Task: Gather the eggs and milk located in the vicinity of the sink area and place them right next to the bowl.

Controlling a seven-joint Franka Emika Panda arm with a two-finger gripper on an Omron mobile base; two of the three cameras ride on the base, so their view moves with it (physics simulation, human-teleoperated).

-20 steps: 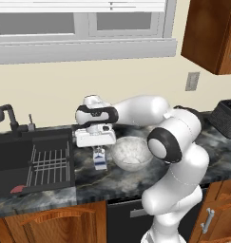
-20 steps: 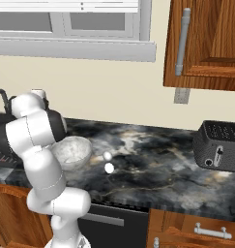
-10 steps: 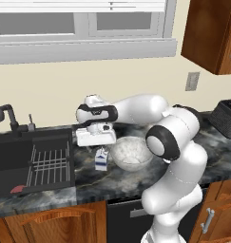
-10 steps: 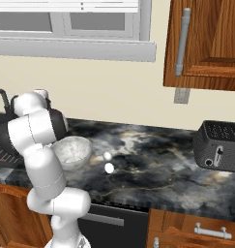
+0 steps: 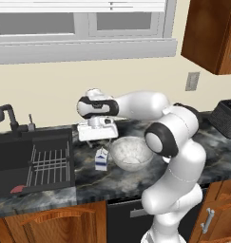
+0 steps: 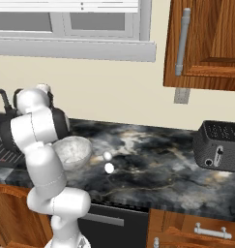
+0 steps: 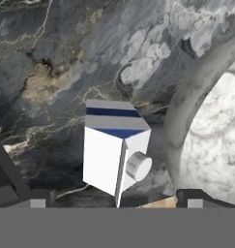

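Two eggs [image 6: 108,162] lay on the dark marble counter [image 6: 157,164] just beside the glass bowl [image 5: 131,154]. On its other side stood the milk carton [image 5: 101,159], upright, close to the rim. Above it the gripper [image 5: 97,134] hung with fingers spread wide, holding nothing, evidently so the carton could stand free.

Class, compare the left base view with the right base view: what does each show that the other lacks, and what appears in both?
Left base view alone: the milk standing upright beside the bowl, the open gripper above the carton, and the sink with its wire rack. Right base view alone: two eggs on the counter just right of the bowl. Both share the bowl, the black toaster, the dark marble counter and the arm.
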